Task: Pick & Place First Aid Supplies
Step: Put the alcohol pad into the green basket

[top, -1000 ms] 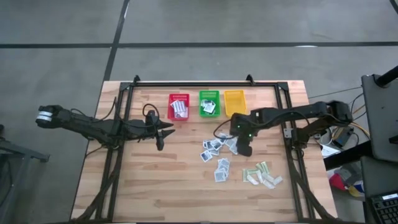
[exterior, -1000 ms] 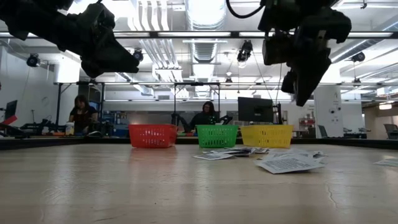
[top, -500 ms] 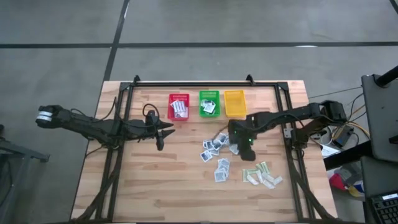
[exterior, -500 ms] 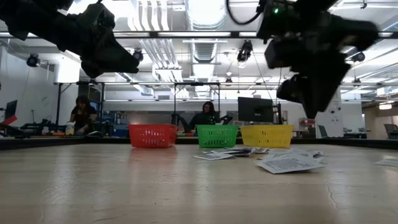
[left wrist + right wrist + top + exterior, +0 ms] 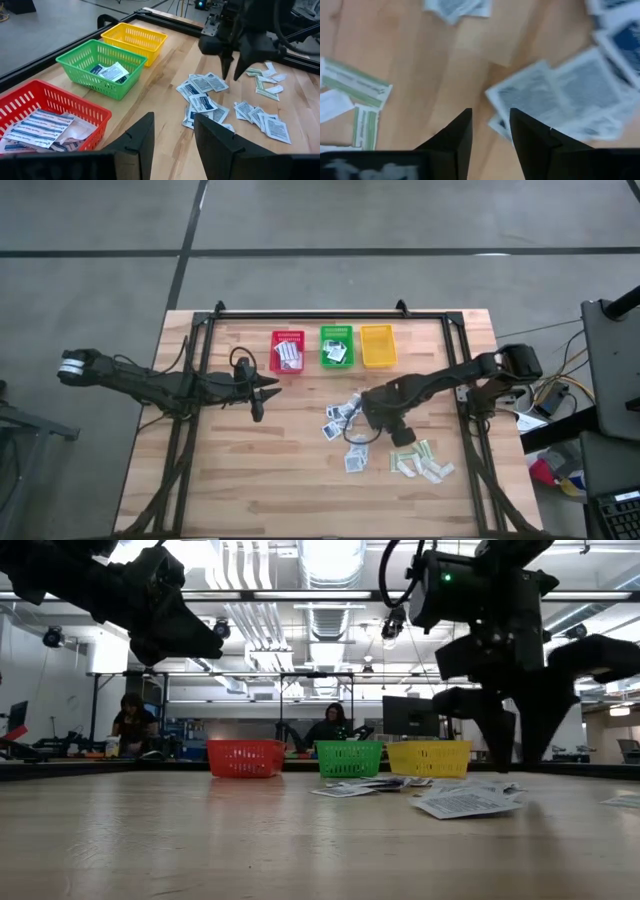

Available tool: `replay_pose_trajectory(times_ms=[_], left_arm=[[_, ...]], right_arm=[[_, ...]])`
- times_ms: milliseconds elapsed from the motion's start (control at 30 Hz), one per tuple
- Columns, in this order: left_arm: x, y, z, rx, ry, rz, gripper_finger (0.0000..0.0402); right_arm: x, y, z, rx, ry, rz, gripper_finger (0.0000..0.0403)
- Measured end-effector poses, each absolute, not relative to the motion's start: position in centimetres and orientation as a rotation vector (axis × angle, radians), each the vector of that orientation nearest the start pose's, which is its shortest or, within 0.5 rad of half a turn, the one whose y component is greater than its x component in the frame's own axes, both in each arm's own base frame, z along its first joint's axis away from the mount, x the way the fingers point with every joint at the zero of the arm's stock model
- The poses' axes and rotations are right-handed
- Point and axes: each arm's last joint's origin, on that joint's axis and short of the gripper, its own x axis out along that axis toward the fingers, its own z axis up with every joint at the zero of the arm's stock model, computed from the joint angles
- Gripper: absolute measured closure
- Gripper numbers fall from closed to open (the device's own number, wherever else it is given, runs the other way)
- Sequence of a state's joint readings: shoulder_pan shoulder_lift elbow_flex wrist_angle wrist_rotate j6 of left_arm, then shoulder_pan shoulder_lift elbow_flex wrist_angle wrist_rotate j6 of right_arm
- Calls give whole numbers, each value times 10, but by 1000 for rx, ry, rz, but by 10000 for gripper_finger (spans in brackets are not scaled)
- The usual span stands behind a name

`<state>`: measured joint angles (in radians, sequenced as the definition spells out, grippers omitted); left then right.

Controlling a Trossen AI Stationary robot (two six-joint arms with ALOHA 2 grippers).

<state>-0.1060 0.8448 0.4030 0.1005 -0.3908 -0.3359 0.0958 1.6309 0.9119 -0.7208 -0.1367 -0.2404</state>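
Note:
Square white-blue packets [image 5: 345, 427] lie scattered flat on the wooden table, with pale green-beige strips [image 5: 421, 462] to their right. My right gripper [image 5: 378, 422] points down over the right part of the square packets [image 5: 570, 95]. It is open and nothing is between its fingers [image 5: 497, 745]; it also shows in the left wrist view [image 5: 231, 67]. My left gripper [image 5: 262, 392] waits open above the table's left half, its fingers [image 5: 142, 140] pointing right, across the table.
Three baskets stand in a row at the far side: a red one [image 5: 287, 351] holding oblong striped packets, a green one [image 5: 336, 345] holding square packets, and a yellow one [image 5: 377, 345]. A black frame [image 5: 330, 314] borders the table. People sit in the room beyond [image 5: 332, 727].
My right gripper has come down and toward the table's near edge, still over the square packets. It has rolled about its own axis and opened from shut. The packets have not moved.

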Motion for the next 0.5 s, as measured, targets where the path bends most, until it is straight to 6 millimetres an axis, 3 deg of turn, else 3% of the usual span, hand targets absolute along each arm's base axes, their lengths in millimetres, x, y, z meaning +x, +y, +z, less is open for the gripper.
replay_pose_trajectory(times_ms=[233,500], left_arm=[[181,-8,218,-245,283,342,268],[181,-7,218,-245,280,362,268]], right_arm=[[279,43,147,-255,1428,427,269],[289,44,143,-319,1443,400,276]])
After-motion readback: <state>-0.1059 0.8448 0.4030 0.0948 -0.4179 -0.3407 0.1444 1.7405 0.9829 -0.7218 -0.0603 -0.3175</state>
